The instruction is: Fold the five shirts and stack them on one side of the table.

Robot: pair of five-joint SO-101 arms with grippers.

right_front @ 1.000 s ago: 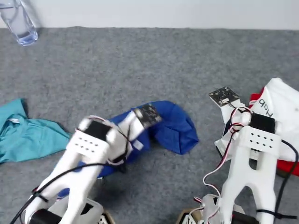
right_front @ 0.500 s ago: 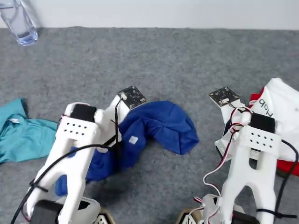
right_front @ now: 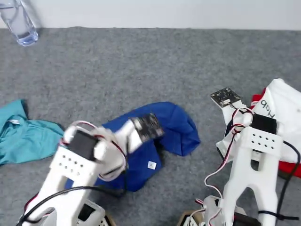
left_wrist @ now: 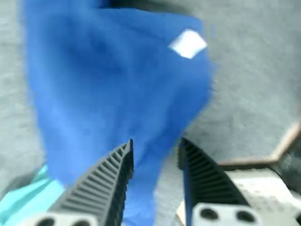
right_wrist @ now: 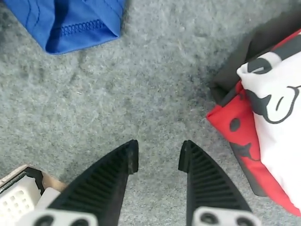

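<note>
A blue shirt lies crumpled in the middle of the grey table, its white tag facing up near the front. My left arm leans over its near half. In the left wrist view my left gripper hovers open just above the blue shirt, whose cloth shows in the gap between the fingers. A teal shirt lies bunched at the left edge. My right gripper hangs open over bare carpet, between the blue shirt's hem and a stack of shirts.
The stack at the right edge has a white shirt on top of red and black ones. A clear water bottle stands at the far left corner. A pale wall runs along the table's far edge.
My left arm drew the blue shirt's near part to the left, then swung back right. That part now lies lower and wider, tag up. The right arm stayed still.
</note>
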